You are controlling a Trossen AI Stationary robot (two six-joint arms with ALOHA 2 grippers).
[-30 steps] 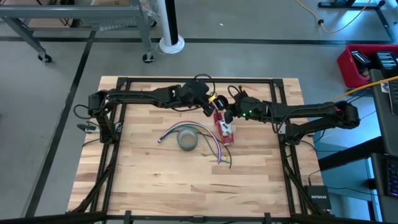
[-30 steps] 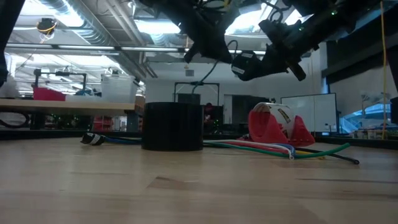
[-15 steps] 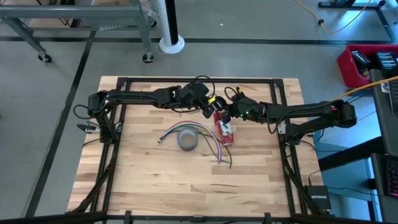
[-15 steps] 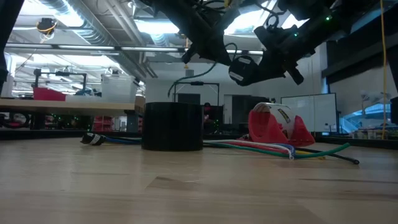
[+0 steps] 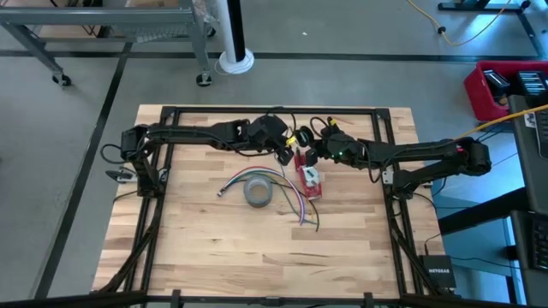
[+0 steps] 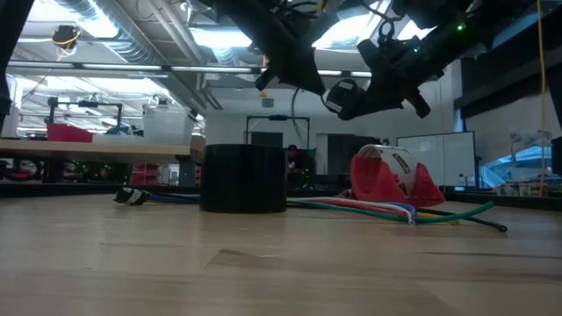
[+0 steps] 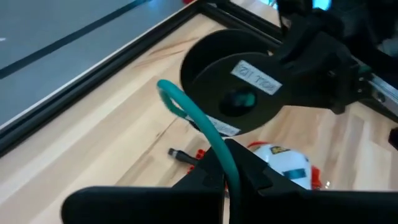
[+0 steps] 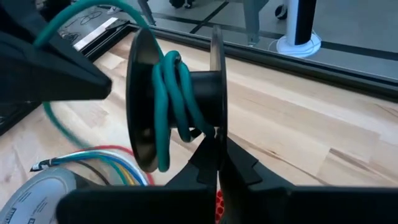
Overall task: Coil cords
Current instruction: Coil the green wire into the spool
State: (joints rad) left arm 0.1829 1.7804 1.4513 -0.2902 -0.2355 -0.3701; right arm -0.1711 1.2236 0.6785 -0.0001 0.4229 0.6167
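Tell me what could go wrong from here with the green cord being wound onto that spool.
1. The green cord sits in only a few loose turns on the black spool held by the right gripper; slack could let them slide off.
2. The left gripper pinches the cord close to the spool, so the two arms might bump.
3. Both work just above the red tape dispenser and the loose cords, which a trailing loop could snag.

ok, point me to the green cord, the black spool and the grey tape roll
green cord (image 8: 169,99), right wrist view, on the turns wound round the spool's core
black spool (image 8: 202,93), right wrist view, on the bare core between the two discs
grey tape roll (image 5: 258,192), high view, on its top edge
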